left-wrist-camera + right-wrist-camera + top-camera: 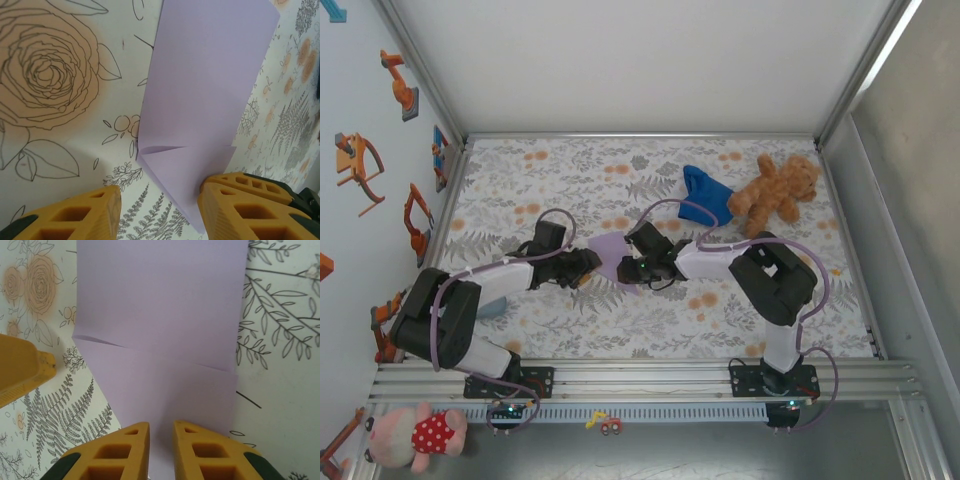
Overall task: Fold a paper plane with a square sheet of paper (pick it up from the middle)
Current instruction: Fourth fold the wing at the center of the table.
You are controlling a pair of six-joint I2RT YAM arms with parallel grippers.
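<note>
Just ahead of both jaws: paper

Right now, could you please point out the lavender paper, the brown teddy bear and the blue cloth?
Lavender paper (160, 305): right wrist view, on the flat panel above the crease.
Brown teddy bear (772, 195): top external view, on its belly.
Blue cloth (705, 192): top external view, on its middle.

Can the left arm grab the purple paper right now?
Probably yes. The purple paper lies flat right in front of the left fingers, which stand open, with one over its folded corner. Nothing lies between them.
</note>
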